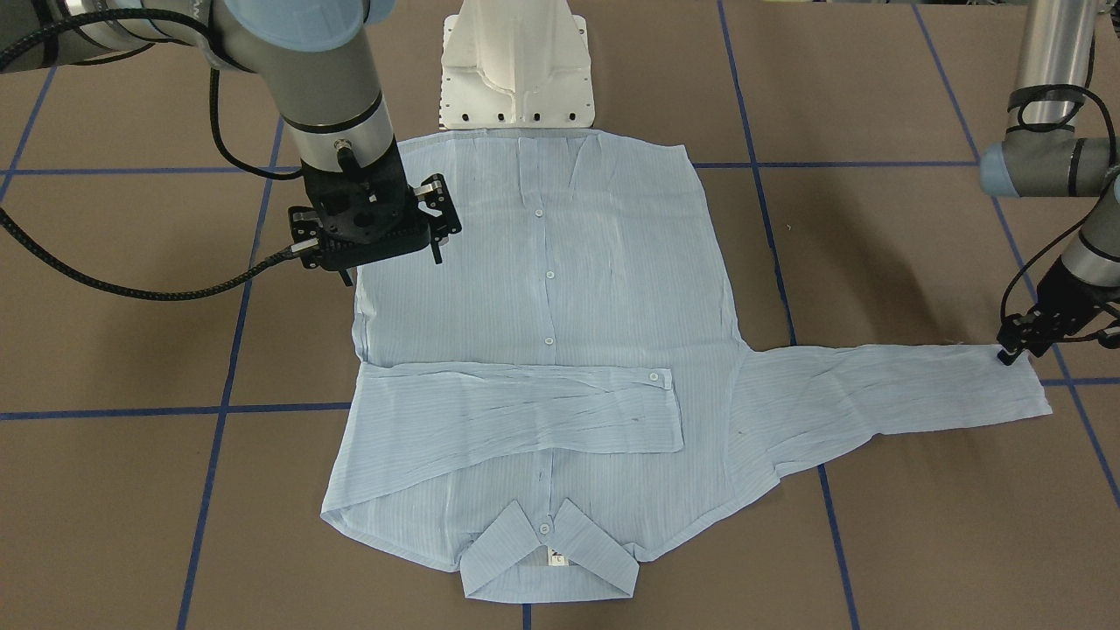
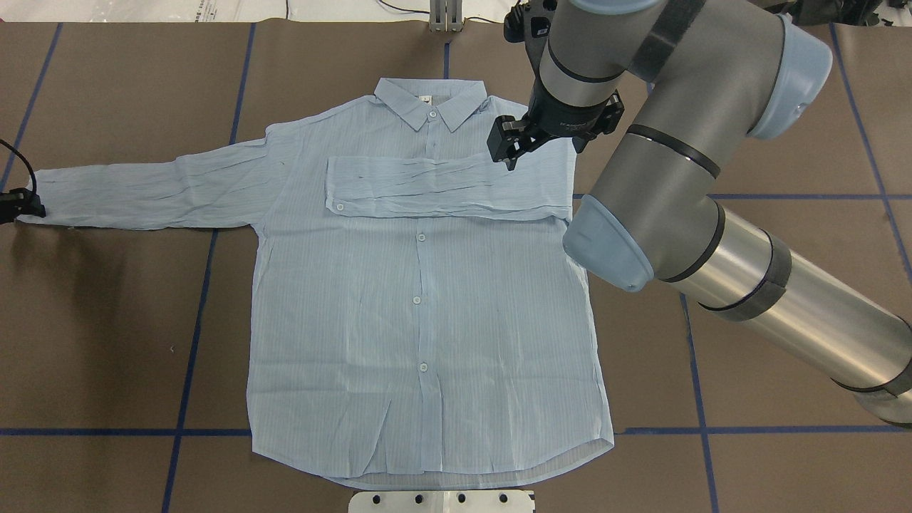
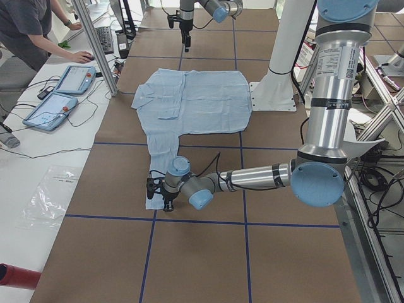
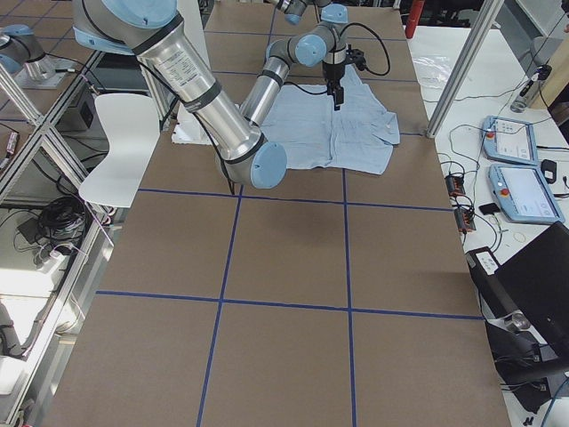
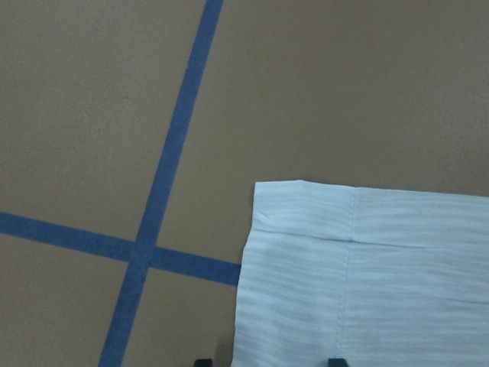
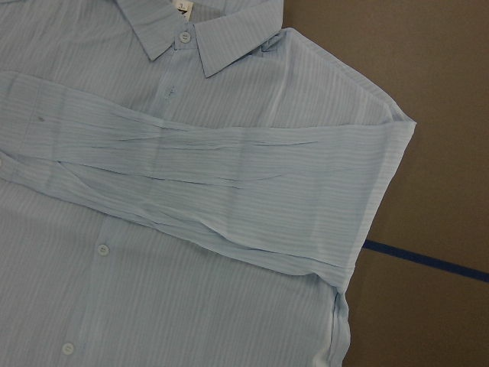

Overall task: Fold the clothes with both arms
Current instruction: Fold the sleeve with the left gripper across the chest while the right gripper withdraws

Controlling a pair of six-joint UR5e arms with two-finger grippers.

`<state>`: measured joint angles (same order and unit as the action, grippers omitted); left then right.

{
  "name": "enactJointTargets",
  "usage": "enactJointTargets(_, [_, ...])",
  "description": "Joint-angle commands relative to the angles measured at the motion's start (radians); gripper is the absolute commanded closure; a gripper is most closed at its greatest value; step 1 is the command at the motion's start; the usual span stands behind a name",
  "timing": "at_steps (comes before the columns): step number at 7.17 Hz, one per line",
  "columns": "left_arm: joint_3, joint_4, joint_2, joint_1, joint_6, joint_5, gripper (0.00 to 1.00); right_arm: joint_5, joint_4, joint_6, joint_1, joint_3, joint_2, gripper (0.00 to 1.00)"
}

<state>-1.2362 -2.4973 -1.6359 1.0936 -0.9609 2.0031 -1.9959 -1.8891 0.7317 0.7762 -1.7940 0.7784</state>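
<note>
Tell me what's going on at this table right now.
Two robot arms are partway through folding a pale-blue shirt that lies buttoned and face up on the table. One sleeve is already folded across the chest. The other sleeve is stretched straight out to the side. The left gripper is down at that sleeve's cuff with its fingers apart. The right gripper hovers open above the shirt's side edge, holding nothing.
</note>
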Motion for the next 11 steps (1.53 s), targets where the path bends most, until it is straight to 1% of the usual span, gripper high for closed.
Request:
enactJointTargets(1, [-0.002, 0.0, 0.001, 0.0, -0.007, -0.003, 0.73, 0.0, -0.001, 0.0, 0.0, -0.001, 0.002, 0.0])
enactJointTargets(2, [-0.006, 0.0, -0.001, 0.0, -0.01, -0.003, 0.86, 0.0, -0.001, 0.0, 0.0, -0.002, 0.005, 0.0])
enactJointTargets(3, [-0.023, 0.003, -0.001, 0.0, -0.01, -0.003, 0.97, 0.0, 0.001, 0.0, 0.0, -0.002, 0.007, 0.0])
enactJointTargets(4, [-0.054, 0.011, 0.002, 0.002, -0.01, -0.001, 1.0, 0.0, 0.001, 0.0, 0.0, -0.002, 0.007, 0.0])
enactJointTargets(6, [-0.127, 0.021, 0.01, 0.006, -0.009, 0.0, 1.0, -0.001, 0.001, -0.002, 0.0, -0.002, 0.016, 0.0])
enactJointTargets(7, [-0.213, 0.084, 0.007, 0.009, -0.01, 0.002, 1.0, -0.001, 0.001, -0.002, 0.0, -0.013, 0.034, 0.0])
enactJointTargets(8, [-0.336, 0.257, -0.021, 0.008, -0.01, 0.0, 1.0, -0.003, -0.001, -0.005, 0.0, -0.056, 0.079, 0.0])
enactJointTargets(9, [-0.449, 0.449, -0.083, 0.009, -0.012, -0.001, 1.0, -0.004, -0.001, -0.006, 0.002, -0.099, 0.125, 0.0])
enactJointTargets(10, [-0.529, 0.592, -0.16, 0.006, -0.063, -0.001, 1.0, -0.004, -0.002, -0.008, 0.005, -0.123, 0.172, 0.0])
enactJointTargets(11, [-0.54, 0.755, -0.311, 0.0, -0.19, 0.002, 1.0, -0.006, -0.001, -0.009, 0.005, -0.149, 0.224, 0.0])
